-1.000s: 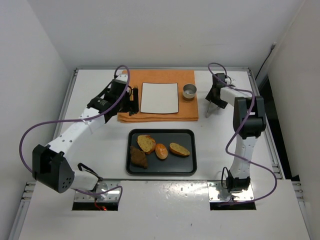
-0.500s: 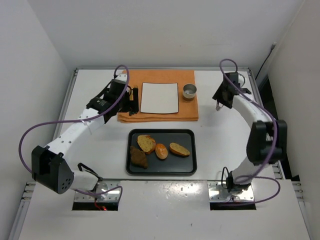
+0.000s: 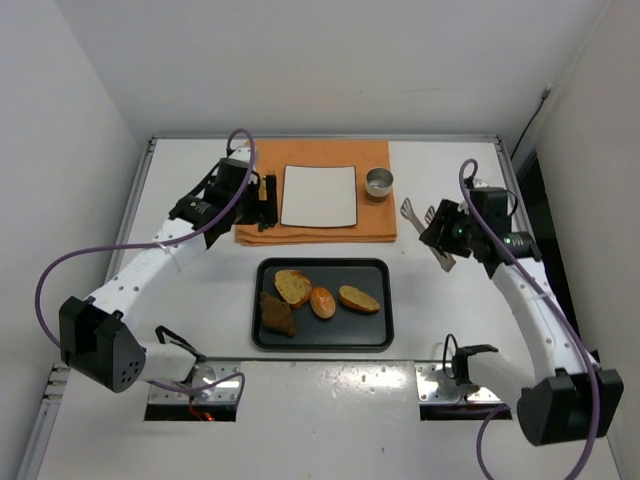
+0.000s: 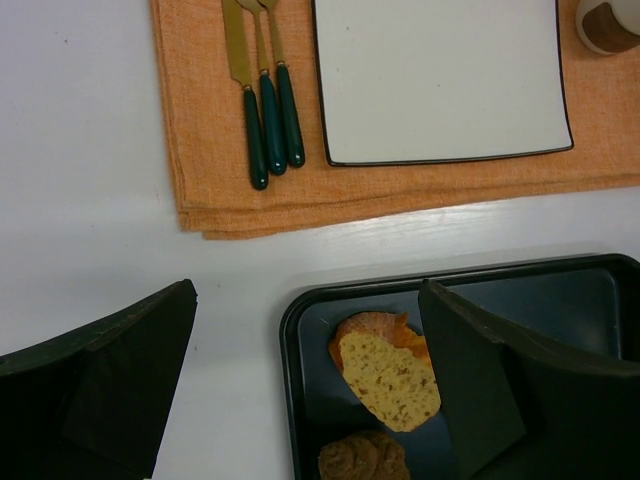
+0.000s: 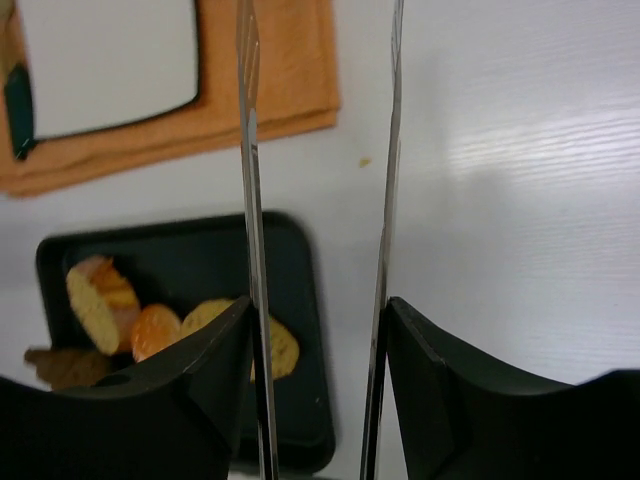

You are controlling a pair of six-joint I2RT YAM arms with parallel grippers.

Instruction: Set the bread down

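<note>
Three pieces of bread lie on a black tray [image 3: 372, 335]: a round slice [image 3: 292, 286], a glossy bun [image 3: 322, 301] and an oval slice [image 3: 359, 298]. My right gripper [image 3: 447, 236] is shut on a pair of metal tongs [image 3: 412, 211], right of the tray over bare table. In the right wrist view the tongs' two arms [image 5: 248, 200] run up between my fingers, with the bread [image 5: 95, 300] low on the left. My left gripper [image 4: 305, 390] hangs open behind the tray, over the left end of an orange cloth.
A darker lumpy piece [image 3: 277, 314] shares the tray. Behind it an orange cloth [image 3: 320, 232] carries a white square plate [image 3: 319, 195], a small metal cup [image 3: 379, 182] and green-handled cutlery [image 4: 265, 110]. White walls close in the table.
My right arm lifted the tongs from the far right of the table and swung them nearer, toward the tray's right side. The left arm barely moved.
</note>
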